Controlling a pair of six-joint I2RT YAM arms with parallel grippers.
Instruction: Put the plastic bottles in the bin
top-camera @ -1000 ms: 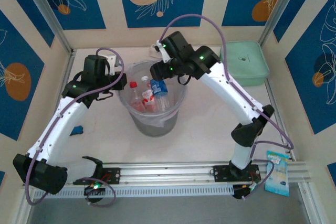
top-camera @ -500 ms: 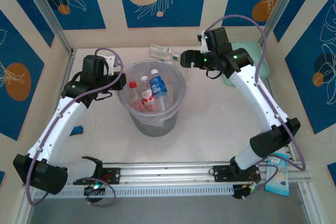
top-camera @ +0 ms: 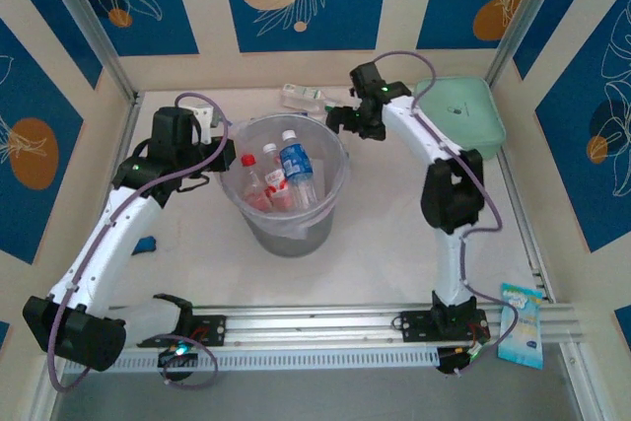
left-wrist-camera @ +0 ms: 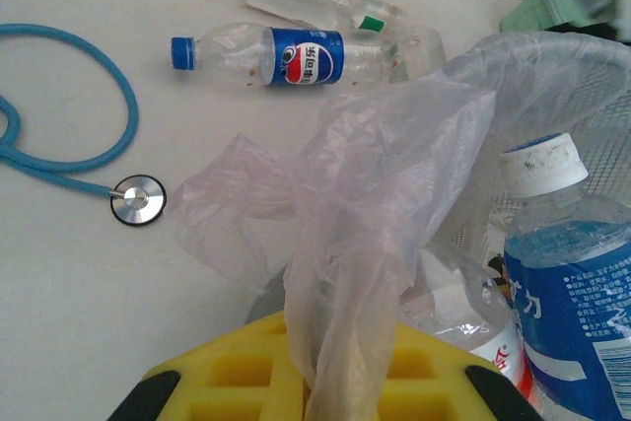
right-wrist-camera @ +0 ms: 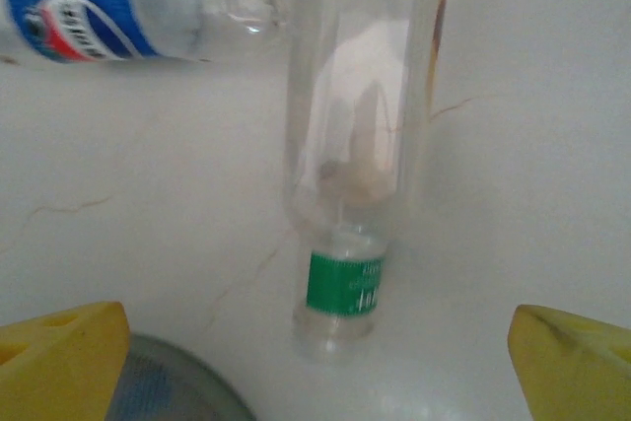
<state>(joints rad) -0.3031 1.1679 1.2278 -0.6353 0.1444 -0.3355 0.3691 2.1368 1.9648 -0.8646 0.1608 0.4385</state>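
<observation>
Hovering my spread right gripper [right-wrist-camera: 315,347] over the far green-banded bottle [right-wrist-camera: 350,145], I feared off-centre closing would roll it.

The top external camera is looking down from above the near edge over the whole table [top-camera: 394,229]. Both wrist cameras are looking closely toward the far side, sharing the Pepsi bottle [left-wrist-camera: 296,54] [right-wrist-camera: 84,7].

Left arm [top-camera: 116,226] stretched toward the table's [top-camera: 394,239] middle, left gripper [top-camera: 223,153] pinched on the liner [left-wrist-camera: 375,244]; right arm [top-camera: 449,194] reached out and lowered, right gripper [right-wrist-camera: 315,347] spread wide near the far edge
</observation>
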